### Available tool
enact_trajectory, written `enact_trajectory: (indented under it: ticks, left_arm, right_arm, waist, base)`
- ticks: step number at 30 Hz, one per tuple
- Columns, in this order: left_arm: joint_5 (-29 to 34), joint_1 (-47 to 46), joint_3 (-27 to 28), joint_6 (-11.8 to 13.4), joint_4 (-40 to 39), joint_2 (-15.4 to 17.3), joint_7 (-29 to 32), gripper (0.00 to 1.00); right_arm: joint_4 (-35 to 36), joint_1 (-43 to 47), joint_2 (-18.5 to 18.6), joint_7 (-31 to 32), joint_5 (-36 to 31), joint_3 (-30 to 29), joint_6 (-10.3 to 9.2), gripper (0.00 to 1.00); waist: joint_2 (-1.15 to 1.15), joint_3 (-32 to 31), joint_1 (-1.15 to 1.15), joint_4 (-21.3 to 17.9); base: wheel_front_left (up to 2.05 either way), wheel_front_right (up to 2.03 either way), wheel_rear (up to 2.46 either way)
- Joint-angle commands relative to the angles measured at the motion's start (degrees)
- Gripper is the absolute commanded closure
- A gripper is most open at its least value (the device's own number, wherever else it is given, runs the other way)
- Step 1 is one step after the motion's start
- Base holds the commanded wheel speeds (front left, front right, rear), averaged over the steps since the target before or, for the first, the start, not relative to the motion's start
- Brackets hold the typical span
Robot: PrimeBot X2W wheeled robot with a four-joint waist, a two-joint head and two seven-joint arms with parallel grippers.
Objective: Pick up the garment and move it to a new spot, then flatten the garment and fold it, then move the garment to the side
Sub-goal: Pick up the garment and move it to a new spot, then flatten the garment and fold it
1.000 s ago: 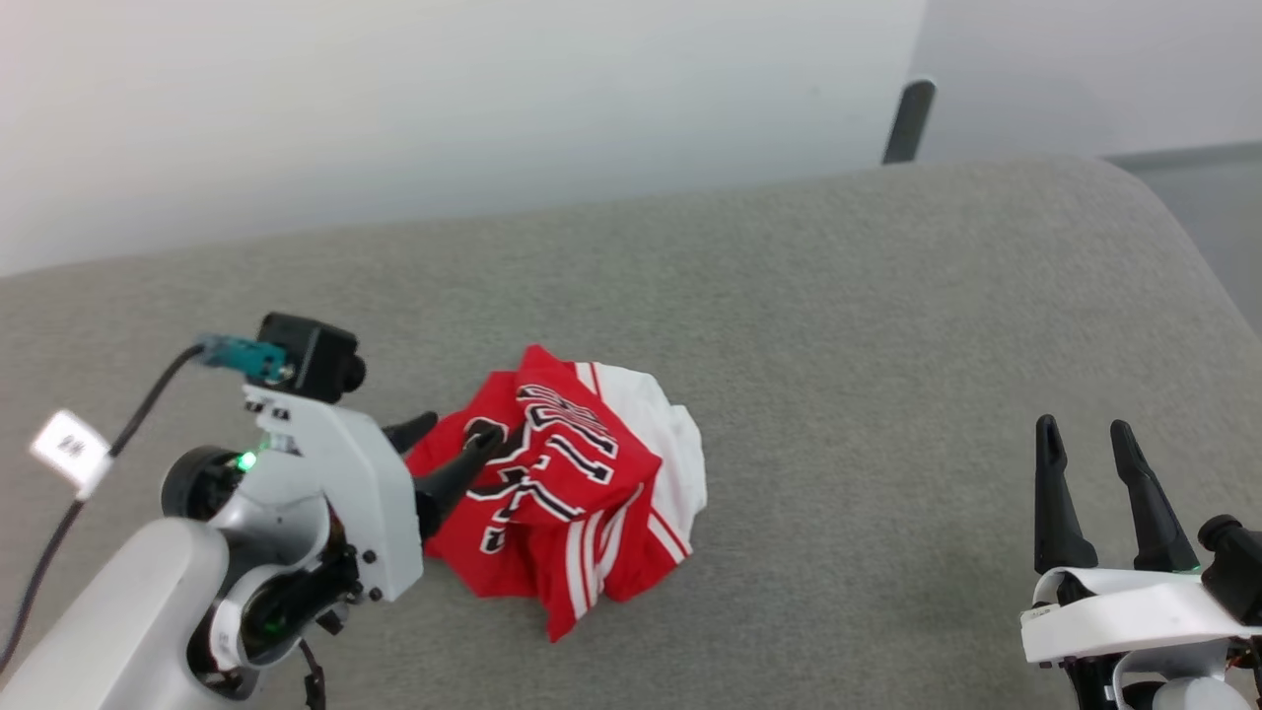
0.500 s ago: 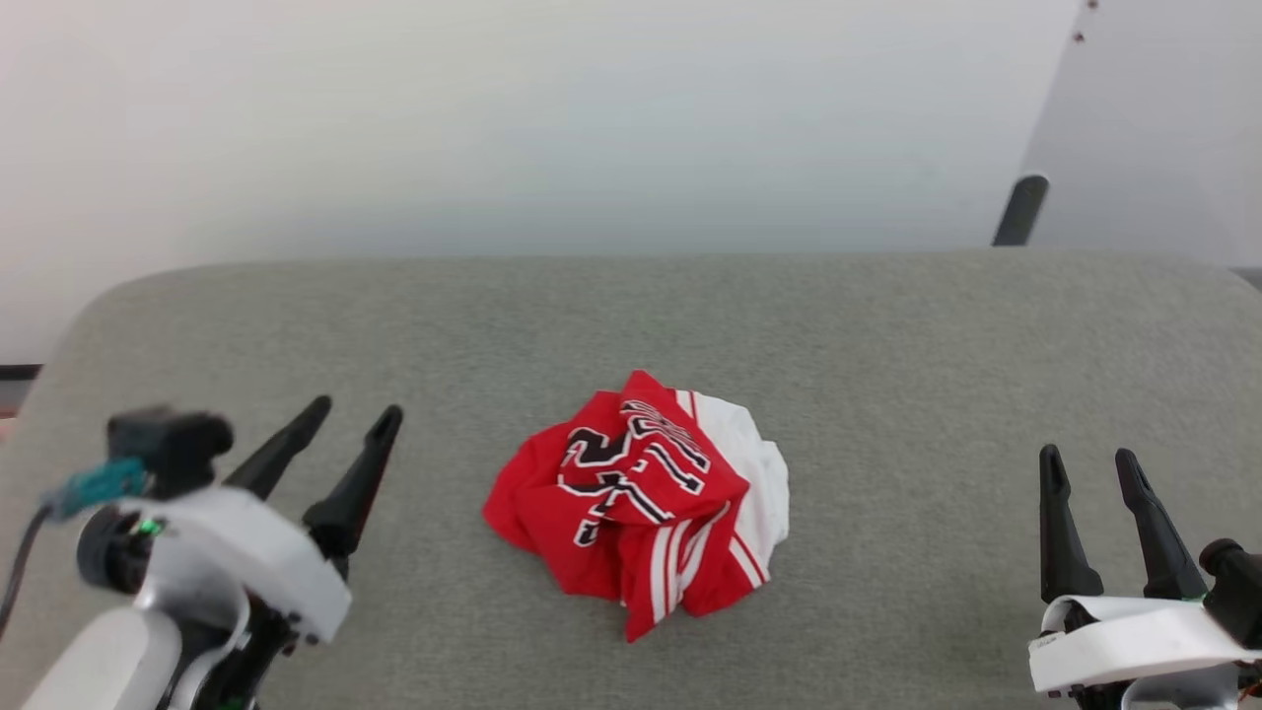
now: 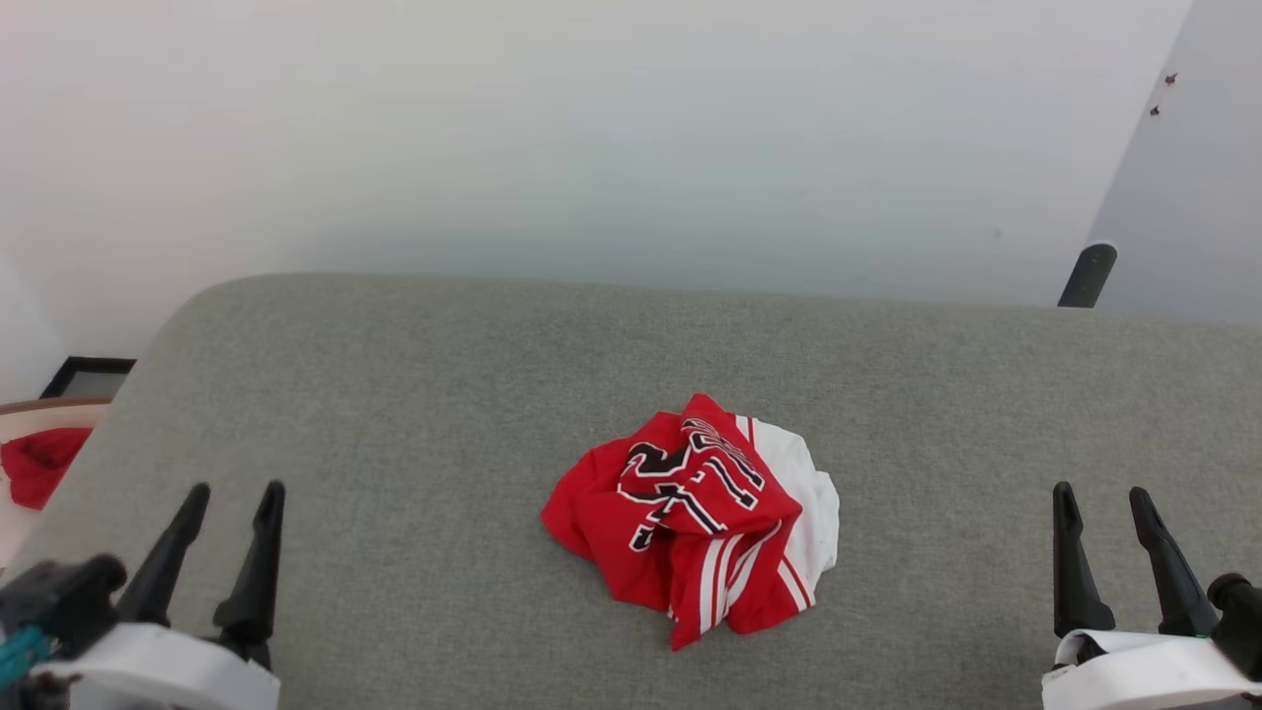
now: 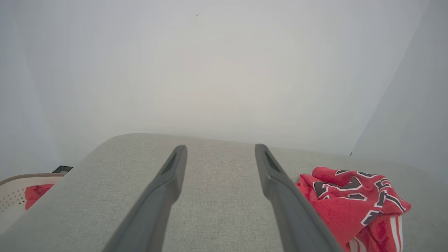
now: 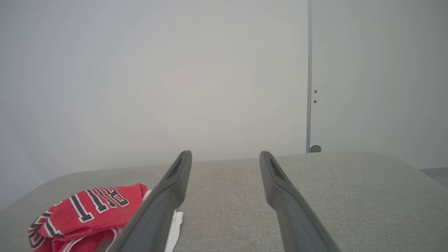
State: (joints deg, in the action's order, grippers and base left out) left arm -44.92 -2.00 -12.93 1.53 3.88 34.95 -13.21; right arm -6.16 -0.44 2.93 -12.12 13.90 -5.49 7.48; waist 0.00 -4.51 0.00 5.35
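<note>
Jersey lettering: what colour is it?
Black with white outlines, on the red jersey; clearest in the head view.

Bare cushion (image 3: 394, 394) rings the garment (image 3: 690, 523); wall (image 3: 592, 148) apparently close behind.

Lettering on the garment (image 3: 690, 523) half lost among folds

Left gripper (image 3: 237, 487) and right gripper (image 3: 1100, 489) have long black tapered fingers (image 3: 1073, 562) on white housings (image 3: 1134, 673).
</note>
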Motion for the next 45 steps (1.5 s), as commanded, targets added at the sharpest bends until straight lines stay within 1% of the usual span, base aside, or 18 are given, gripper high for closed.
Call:
enact_trajectory:
  ticks: [1,6,10,18,22,26,33,41,45]
  left_arm:
    - [0.06,1.05,0.46,0.13,0.19,-0.42,-0.54,0.00]
    - [0.56,4.32,3.16,-0.16,0.74,-1.02,-1.53,0.00]
    - [1.27,6.42,5.38,-0.51,0.54,-2.15,-1.87,0.00]
    - [3.45,8.14,8.16,-2.12,-0.14,-4.51,-1.97,0.00]
    - [4.22,7.36,8.62,-2.73,-0.18,-5.22,-1.91,0.00]
    - [4.77,7.04,8.30,-3.29,0.09,-5.86,-1.91,0.00]
    - [6.13,6.43,6.12,-3.55,-0.04,-7.63,-1.81,0.00]
    - [7.55,4.25,3.68,-3.92,-0.34,-10.09,-1.85,0.00]
    - [8.67,2.99,3.46,-4.14,0.20,-11.67,-1.88,0.00]
  right_arm:
    - [-0.12,0.67,-0.07,-0.35,-0.48,-0.40,0.02,0.00]
    - [-0.58,1.62,-0.07,-0.53,-0.68,-1.55,0.02,0.00]
    - [-0.81,2.61,-0.08,-0.66,-0.79,-2.17,0.03,0.00]
    - [-0.40,2.93,-0.08,-0.10,-0.94,-2.21,0.03,0.00]
    - [-0.23,2.91,-0.08,0.92,-0.36,-1.91,0.03,0.00]
    - [0.16,2.90,-0.08,3.07,-0.26,-1.89,0.02,0.00]
    - [0.09,1.31,-0.08,10.52,-0.51,-2.31,0.02,0.00]
    - [-0.91,-1.14,0.06,22.83,-2.48,-4.38,0.02,0.00]
    - [-0.83,-2.24,0.08,28.19,-3.40,-5.27,0.02,0.00]
  waist:
    - [0.00,-0.44,0.00,0.38]
    - [0.00,-1.03,0.00,0.55]
    - [0.00,-1.28,0.00,0.56]
    - [0.00,-1.17,0.00,0.99]
    - [0.00,-0.92,0.00,2.25]
    - [0.00,-0.64,0.00,4.62]
    - [0.00,0.65,0.00,10.36]
    - [0.00,3.98,0.00,17.11]
    - [0.00,6.00,0.00,19.62]
  base:
    - [0.00,0.00,0.00]
    - [0.00,0.00,0.00]
    - [0.00,0.00,0.00]
    - [0.00,0.00,0.00]
    - [0.00,0.00,0.00]
    - [0.00,0.00,0.00]
    - [0.00,0.00,0.00]
    - [0.00,0.00,0.00]
    - [0.00,0.00,0.00]
